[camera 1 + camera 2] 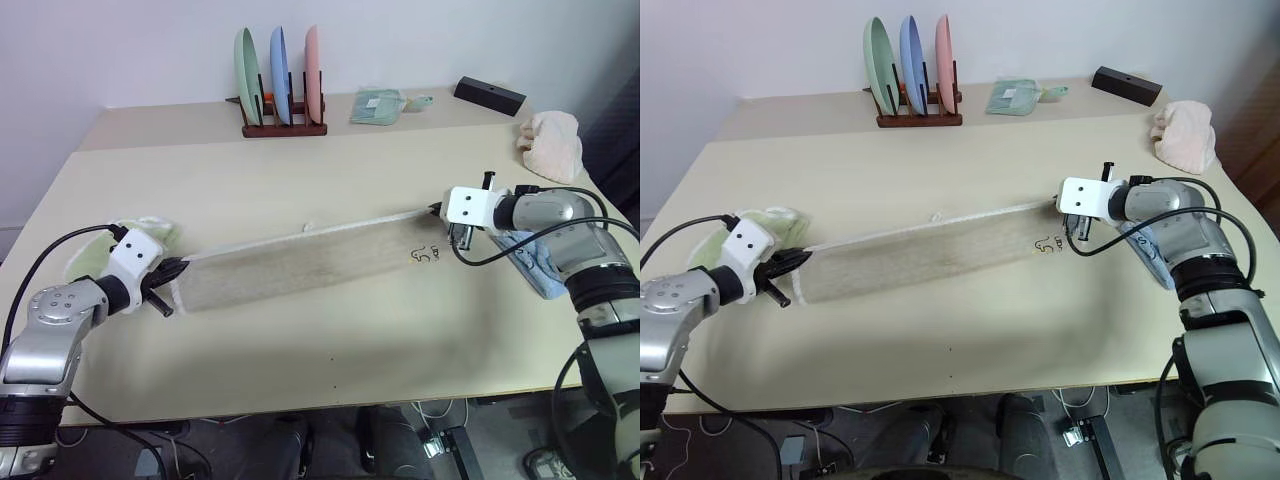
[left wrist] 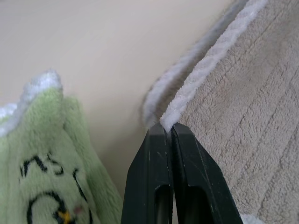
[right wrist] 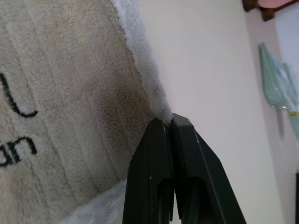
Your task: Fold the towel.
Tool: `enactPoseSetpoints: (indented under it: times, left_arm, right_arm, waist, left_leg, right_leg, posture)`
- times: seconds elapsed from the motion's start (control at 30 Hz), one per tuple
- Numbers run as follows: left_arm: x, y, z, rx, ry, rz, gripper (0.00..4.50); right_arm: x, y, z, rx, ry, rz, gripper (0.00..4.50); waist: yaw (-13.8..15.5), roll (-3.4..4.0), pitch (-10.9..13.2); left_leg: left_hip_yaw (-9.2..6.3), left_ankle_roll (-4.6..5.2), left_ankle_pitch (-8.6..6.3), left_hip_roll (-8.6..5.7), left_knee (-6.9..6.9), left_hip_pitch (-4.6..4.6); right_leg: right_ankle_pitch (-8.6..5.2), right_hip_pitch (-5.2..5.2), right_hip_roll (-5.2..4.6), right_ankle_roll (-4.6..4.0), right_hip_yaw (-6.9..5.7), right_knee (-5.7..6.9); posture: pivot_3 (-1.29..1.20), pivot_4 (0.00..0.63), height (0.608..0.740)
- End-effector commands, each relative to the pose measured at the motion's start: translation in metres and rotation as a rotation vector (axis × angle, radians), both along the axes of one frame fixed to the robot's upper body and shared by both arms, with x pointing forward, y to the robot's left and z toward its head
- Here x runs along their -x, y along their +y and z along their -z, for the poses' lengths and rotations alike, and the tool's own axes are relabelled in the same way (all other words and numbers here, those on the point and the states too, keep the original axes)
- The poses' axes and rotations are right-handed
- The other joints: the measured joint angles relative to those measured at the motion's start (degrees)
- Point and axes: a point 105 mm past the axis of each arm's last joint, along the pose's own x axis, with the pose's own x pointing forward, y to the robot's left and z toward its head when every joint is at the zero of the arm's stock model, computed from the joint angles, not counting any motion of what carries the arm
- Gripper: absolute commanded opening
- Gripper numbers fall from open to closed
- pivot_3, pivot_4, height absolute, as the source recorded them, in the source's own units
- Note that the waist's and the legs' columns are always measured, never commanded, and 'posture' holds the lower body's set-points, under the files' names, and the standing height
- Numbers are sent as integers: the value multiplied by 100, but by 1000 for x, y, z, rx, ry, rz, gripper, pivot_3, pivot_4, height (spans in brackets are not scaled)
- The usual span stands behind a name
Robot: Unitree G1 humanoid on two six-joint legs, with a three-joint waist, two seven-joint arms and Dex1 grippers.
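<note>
Towel, head views: you had the towel stretched as a long narrow band across the table, its long axis running from the left gripper up to the right gripper.
Ends: each arm sat at its own end of the band, so neither was nearer; any fold you made would carry over the edge held between them.
Neighbours: the green towel lay just beside your left end, the blue towel under your right arm.
Left wrist view: your fingers were pinched tight on the towel's white edging at a corner.
Right wrist view: fingers likewise clamped on the white-edged corner.
Look: beige ribbed terry, white stitched border, dark printed mark near your right end.
</note>
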Motion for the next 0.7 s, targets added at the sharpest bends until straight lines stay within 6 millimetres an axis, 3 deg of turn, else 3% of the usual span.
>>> enactPoseSetpoints:
  times: [0.03, 0.23, 0.27, 0.37, 0.5, 0.53, 0.7]
  left_arm:
    - [-8, 6, -5, -19, -49, -46, 0]
    - [-11, 3, 2, 32, -35, -63, 0]
    - [-11, 4, 4, 53, -28, -74, 292]
    - [-15, 10, 2, 63, -58, -128, 1415]
    - [-20, 14, -7, 82, -112, -184, 3458]
    - [-20, 14, -11, 93, -137, -190, 3476]
    - [-22, 15, -24, 97, -231, -247, 3476]
  right_arm:
    - [-7, -4, -8, 13, -52, 24, 61]
    - [-9, -5, -5, 14, -52, 21, 61]
    - [-8, -6, -4, 15, -48, 24, 17]
    - [-7, -9, -4, -13, -23, 44, 929]
    - [-9, -22, -17, 48, -110, 85, 2874]
    - [-8, -26, -22, 42, -131, 97, 3320]
    - [0, -44, -46, -64, -215, 184, 3320]
  waist:
    - [0, 0, 0]
    - [-15, 0, 0]
    - [-19, 0, 0]
    - [-26, 0, 0]
    - [-7, 0, 0]
    - [5, 0, 0]
    - [7, -1, -1]
  left_leg:
    - [0, 0, 0, 0, 0, -1]
    - [0, 0, 0, 0, 0, 0]
    - [0, 0, 0, 0, 0, 0]
    - [0, -1, 0, 0, 0, 1]
    - [0, -1, 0, 0, 1, 0]
    - [0, -1, 0, 0, 2, -1]
    - [0, -1, 0, -1, 3, -3]
  right_leg:
    - [0, 0, 0, 0, 0, 0]
    - [0, -1, 0, 0, 0, 2]
    - [0, -1, 1, 0, 1, 2]
    - [0, -2, 1, 0, 1, 4]
    - [0, -2, 1, 0, 1, 4]
    - [0, -3, 1, 0, 1, 5]
    - [0, -4, 0, 1, 1, 4]
  posture:
    - [0, 150, 740]
    - [0, 150, 740]
    - [0, 150, 740]
    - [0, 150, 740]
    - [0, 150, 740]
    - [0, 150, 740]
    - [0, 150, 740]
